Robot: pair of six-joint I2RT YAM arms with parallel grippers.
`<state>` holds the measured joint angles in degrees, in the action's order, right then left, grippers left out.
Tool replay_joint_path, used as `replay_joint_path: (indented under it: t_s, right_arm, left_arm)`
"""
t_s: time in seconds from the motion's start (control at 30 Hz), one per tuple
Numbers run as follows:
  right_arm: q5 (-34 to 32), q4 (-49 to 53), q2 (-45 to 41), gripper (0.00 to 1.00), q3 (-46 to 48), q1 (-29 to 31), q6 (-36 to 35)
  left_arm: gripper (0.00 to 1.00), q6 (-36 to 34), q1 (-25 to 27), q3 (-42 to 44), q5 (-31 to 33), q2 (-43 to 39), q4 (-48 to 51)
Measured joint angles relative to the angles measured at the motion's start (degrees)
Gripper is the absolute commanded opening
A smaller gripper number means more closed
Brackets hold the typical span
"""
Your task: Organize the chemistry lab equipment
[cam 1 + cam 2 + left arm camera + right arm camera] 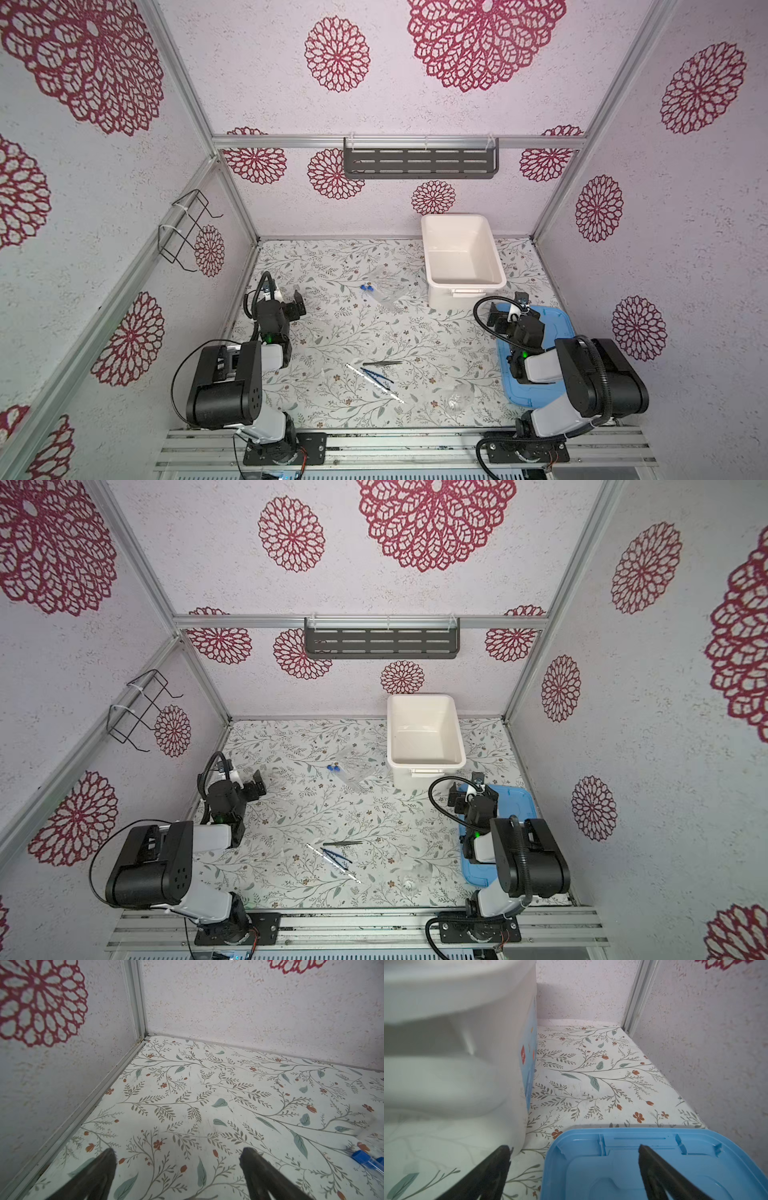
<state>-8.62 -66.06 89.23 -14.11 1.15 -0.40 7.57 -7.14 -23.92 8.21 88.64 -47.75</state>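
Tweezers of dark metal [382, 363] lie toward the near edge of the table [332, 324], about midway along it; just beside them the blue tweezers [376, 375] lie across a thin white stick [395, 396]. A small clear vessel [460, 397] sits further toward the near right corner. Clear tubes with blue caps [376, 294] rest mid-table against a see-through tube holder [390, 279], just left of the white tub [424, 253], which stands at the far edge. A flat blue lid [557, 320] lies along the right edge. The left gripper [178, 1154] hangs near the left edge, jaws spread wide with only bare table between them. The right gripper [574, 1148] is over the lid's far end beside the tub, equally wide and empty
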Motion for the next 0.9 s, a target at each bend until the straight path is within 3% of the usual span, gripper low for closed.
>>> replay_joint_path:
  t_s: [0.6, 0.9]
  right_arm:
    - [0.1, 0.0, 0.0, 0.99, 0.0, 0.0, 0.0]
    - [-8.0, -7.1, -2.5, 0.99, 6.0, 0.0, 3.5]
  left_arm:
    - [0.97, 0.0, 0.0, 0.0, 0.0, 0.0, 0.0]
    - [0.97, 0.0, 0.0, 0.4, 0.0, 0.0, -1.0]
